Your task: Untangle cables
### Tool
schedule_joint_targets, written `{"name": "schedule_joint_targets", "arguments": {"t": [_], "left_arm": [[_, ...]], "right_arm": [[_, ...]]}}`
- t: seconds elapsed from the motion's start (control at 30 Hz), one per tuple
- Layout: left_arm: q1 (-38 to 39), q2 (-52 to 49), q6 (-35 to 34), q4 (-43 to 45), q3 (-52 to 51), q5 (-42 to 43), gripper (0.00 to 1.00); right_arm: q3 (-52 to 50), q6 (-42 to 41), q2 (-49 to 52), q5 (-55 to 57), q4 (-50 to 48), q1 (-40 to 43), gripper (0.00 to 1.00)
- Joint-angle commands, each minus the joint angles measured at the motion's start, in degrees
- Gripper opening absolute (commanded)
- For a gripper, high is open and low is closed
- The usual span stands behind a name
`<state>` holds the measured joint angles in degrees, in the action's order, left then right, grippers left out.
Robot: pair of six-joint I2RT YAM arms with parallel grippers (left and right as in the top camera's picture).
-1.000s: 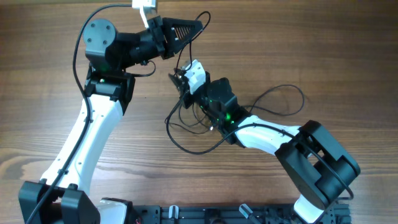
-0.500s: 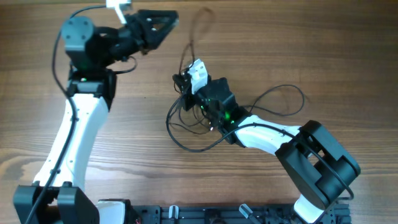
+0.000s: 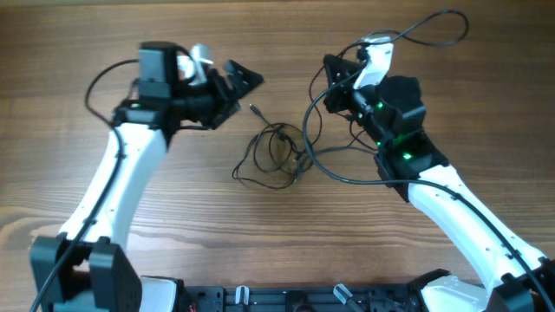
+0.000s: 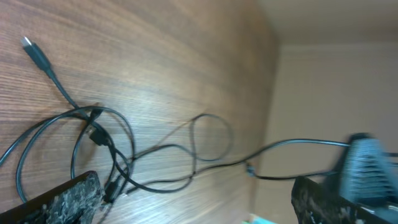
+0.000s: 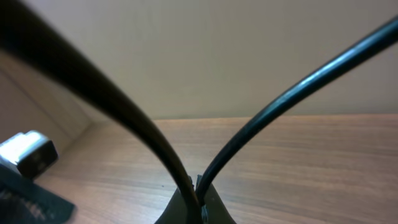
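A small tangle of thin black cables (image 3: pixel 274 154) lies mid-table, with one plug tip (image 3: pixel 253 110) pointing up-left. My right gripper (image 3: pixel 333 80) hangs above the table to the tangle's upper right, shut on a cable. One strand of that cable runs down into the tangle and the other loops off to the far right (image 3: pixel 438 24). In the right wrist view both strands (image 5: pixel 273 106) rise from the shut jaws of that gripper (image 5: pixel 200 200). My left gripper (image 3: pixel 242 90) is open and empty, up-left of the tangle. Its wrist view shows the cables (image 4: pixel 104 140) and plug tip (image 4: pixel 35 51) beyond its gripper (image 4: pixel 196 205).
Bare wooden tabletop (image 3: pixel 173 225) surrounds the tangle. A black rail (image 3: pixel 286 299) runs along the near edge between the arm bases. A beige wall (image 4: pixel 336 93) stands past the table's far edge.
My left gripper has opened, let go of its cable and swung down toward the tangle. My right gripper moved up and right, drawing a cable out of the pile.
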<state>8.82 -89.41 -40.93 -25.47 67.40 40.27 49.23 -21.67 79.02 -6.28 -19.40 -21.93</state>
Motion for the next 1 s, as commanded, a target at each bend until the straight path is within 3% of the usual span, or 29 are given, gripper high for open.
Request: {"name": "schedule_joint_targets", "arguments": {"t": [0.0, 0.07, 0.17, 0.3, 0.4, 0.5, 0.6, 0.73, 0.97], "left_arm": [[6.9, -3.7, 2.8, -0.1, 0.1, -11.4, 1.00], [11.2, -6.6, 2.8, -0.1, 0.1, -15.3, 1.00], [15.6, -10.4, 2.8, -0.1, 0.1, -17.0, 1.00], [20.0, -15.2, 2.8, -0.1, 0.1, -20.0, 1.00], [21.8, -17.7, 2.8, -0.1, 0.1, -20.0, 1.00], [22.3, -19.0, 2.8, -0.1, 0.1, -20.3, 1.00], [22.3, -19.1, 2.8, 0.0, 0.1, -22.9, 1.00], [22.3, -19.1, 2.8, 0.9, 0.1, -24.7, 1.00], [22.3, -19.1, 2.8, 1.7, 0.1, -24.7, 1.00]], "right_arm": [[0.5, 1.0, -0.8, 0.9, 3.8, -0.1, 0.04], [0.5, 3.3, -0.8, 5.4, 3.4, 0.2, 0.04], [0.5, 13.6, -0.8, 8.3, -0.6, 1.5, 0.04], [0.5, 23.1, -0.8, 17.2, -9.9, 5.8, 0.04], [0.5, 26.8, -0.8, 27.7, -14.7, 11.0, 0.04], [0.5, 32.2, -0.8, 29.4, -13.3, 19.5, 0.04], [1.8, 32.2, -0.7, 26.1, -6.4, 32.2, 0.04], [11.4, 32.0, 4.4, 17.8, 12.6, 53.0, 0.04], [15.8, 27.7, 23.5, 15.6, 28.8, 68.7, 0.04]]}}
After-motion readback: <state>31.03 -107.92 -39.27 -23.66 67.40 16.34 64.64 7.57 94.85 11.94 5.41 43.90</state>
